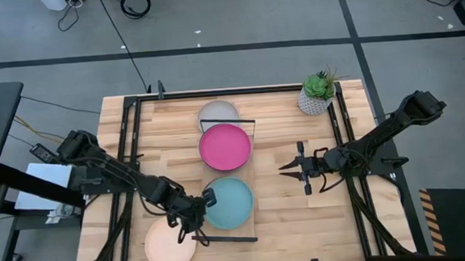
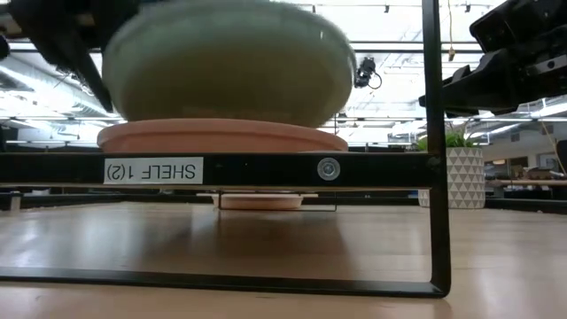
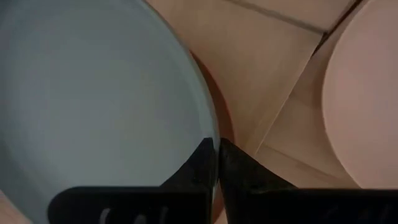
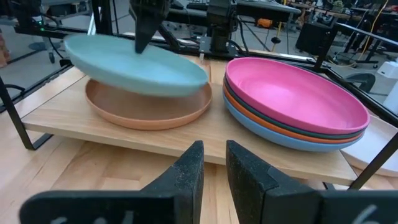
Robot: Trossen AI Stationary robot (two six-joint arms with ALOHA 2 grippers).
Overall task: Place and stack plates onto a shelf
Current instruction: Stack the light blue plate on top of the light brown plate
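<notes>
My left gripper [image 1: 204,201] is shut on the light teal plate [image 1: 230,203], which it holds tilted just above a peach-brown plate [image 4: 146,111] lying on the near end of the shelf [image 4: 186,140]. Whether the two plates touch, I cannot tell. On the far end of the shelf stands a stack with the magenta plate [image 4: 292,99] on top of dark teal, orange and blue ones. A peach plate [image 1: 171,243] lies on the table by the left arm. A tan-grey plate [image 1: 218,113] lies past the shelf's far end. My right gripper [image 1: 283,167] hovers to the right of the shelf, open by a narrow gap and holding nothing. My left gripper pinches the light teal plate's rim [image 3: 208,134] between its two fingers, on the side toward the table's left edge. The fingers [image 4: 144,28] come down on it slanting from above and from the left. The plate is tilted over the peach-brown plate.
A potted plant [image 1: 319,93] stands at the table's far right corner. Thin black bars [image 2: 432,133] frame the shelf's ends. Bare tabletop lies between the shelf and my right gripper [image 4: 214,155]. The room behind holds desks and cables.
</notes>
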